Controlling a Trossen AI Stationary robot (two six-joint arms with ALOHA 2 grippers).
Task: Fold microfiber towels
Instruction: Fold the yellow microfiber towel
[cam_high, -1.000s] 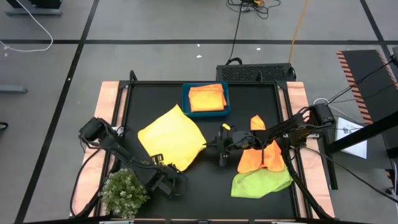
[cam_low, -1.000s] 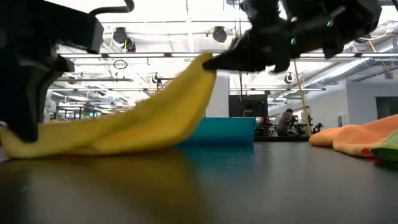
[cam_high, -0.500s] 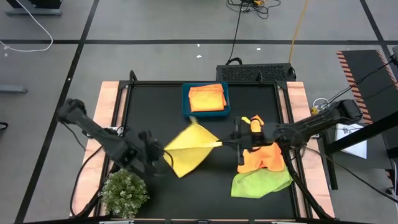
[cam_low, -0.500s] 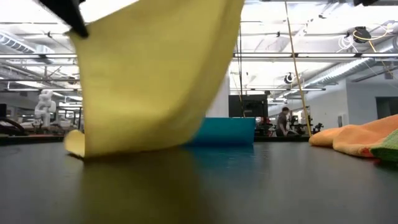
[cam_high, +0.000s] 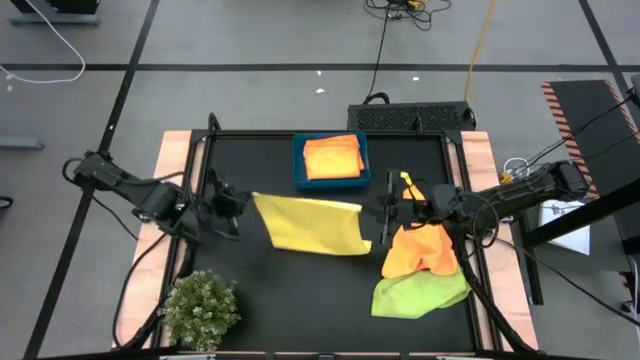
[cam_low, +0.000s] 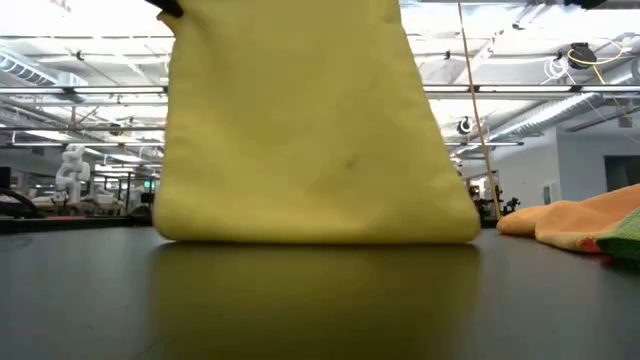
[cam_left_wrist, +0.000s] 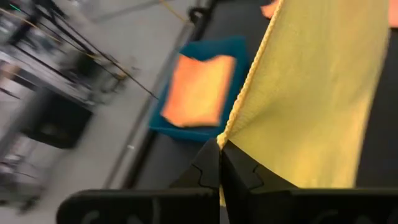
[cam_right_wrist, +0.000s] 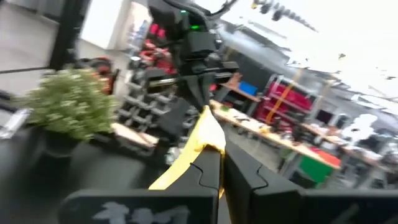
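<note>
Both arms are built of dark, near-black links joined by bulkier rounded joint housings, with thin black cables looping off them along the desk's sides. The left end effector (cam_high: 235, 197) has two flat black fingers (cam_left_wrist: 208, 167) with stepped, notched inner edges, mounted on a wide black crossbar. The right end effector (cam_high: 378, 211) shows matching black fingers (cam_right_wrist: 208, 171) of the same notched shape above its own crossbar. A small green light glows on the left arm's wrist housing.
</note>
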